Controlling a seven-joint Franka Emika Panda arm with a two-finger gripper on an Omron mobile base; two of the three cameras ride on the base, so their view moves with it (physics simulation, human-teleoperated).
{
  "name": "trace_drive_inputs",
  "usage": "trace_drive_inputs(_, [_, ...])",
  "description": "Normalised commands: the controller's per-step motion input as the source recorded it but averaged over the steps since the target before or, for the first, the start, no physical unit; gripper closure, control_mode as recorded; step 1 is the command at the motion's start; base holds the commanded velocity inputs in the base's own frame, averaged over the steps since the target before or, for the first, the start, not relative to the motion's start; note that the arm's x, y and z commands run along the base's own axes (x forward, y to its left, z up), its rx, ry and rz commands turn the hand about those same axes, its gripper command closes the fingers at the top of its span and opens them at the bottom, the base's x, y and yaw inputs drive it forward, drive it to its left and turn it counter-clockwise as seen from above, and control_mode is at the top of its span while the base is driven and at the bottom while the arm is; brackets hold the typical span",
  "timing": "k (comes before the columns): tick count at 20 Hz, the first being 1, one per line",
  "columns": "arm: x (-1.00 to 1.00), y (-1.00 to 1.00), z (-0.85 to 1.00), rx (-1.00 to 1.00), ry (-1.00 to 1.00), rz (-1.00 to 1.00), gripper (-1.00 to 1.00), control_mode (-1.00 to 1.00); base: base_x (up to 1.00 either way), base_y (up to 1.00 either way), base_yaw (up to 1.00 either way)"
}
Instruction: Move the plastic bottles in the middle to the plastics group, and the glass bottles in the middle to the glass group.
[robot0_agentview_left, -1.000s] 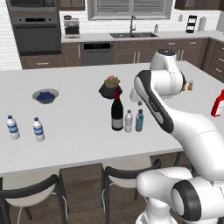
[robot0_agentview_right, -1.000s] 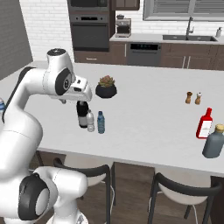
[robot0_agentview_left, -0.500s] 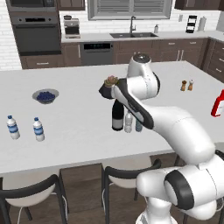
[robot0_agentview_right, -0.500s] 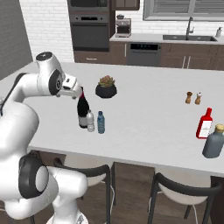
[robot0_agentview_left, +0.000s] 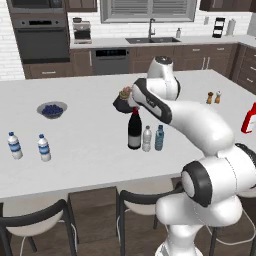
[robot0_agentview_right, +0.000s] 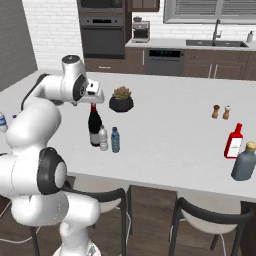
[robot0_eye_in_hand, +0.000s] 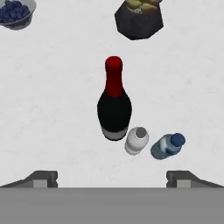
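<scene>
The dark wine bottle (robot0_agentview_left: 134, 131) (robot0_agentview_right: 94, 126) (robot0_eye_in_hand: 114, 105) with a red foil neck stands mid-counter. Right beside it are the unlabelled greyish-white bottle (robot0_agentview_left: 146, 139) (robot0_agentview_right: 103, 138) (robot0_eye_in_hand: 137, 141) and the teal bottle (robot0_agentview_left: 159, 138) (robot0_agentview_right: 115, 140) (robot0_eye_in_hand: 168, 146). My gripper (robot0_agentview_left: 126, 105) (robot0_agentview_right: 94, 100) (robot0_eye_in_hand: 113, 179) hovers open just above the wine bottle's neck, holding nothing. Two blue-labelled water bottles (robot0_agentview_left: 14, 145) (robot0_agentview_left: 44, 147) stand far left. The red bottle with a white patch (robot0_agentview_left: 248, 118) (robot0_agentview_right: 234, 141) stands far right.
A potted plant (robot0_agentview_right: 121, 99) (robot0_eye_in_hand: 139, 17) sits just behind the middle bottles. A bowl of blueberries (robot0_agentview_left: 52, 108) (robot0_eye_in_hand: 15, 12) lies back left. Salt and pepper shakers (robot0_agentview_right: 221, 111) and a dark grey bottle (robot0_agentview_right: 243, 162) stand near the red bottle. Chairs line the front edge.
The arm has swung leftward from right of the bottles, bringing the hand over the wine bottle's neck. The bottles have not moved.
</scene>
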Motion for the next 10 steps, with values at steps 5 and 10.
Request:
trace_drive_inputs(5, [0.55,0.02,-0.17,0.0,0.02,0.14,-1.0,-1.0,0.0,0.0,0.0])
trace_drive_inputs(10, [0.5,0.06,-0.08,-0.1,0.13,0.01,-1.0,-1.0,0.0,0.0,0.0])
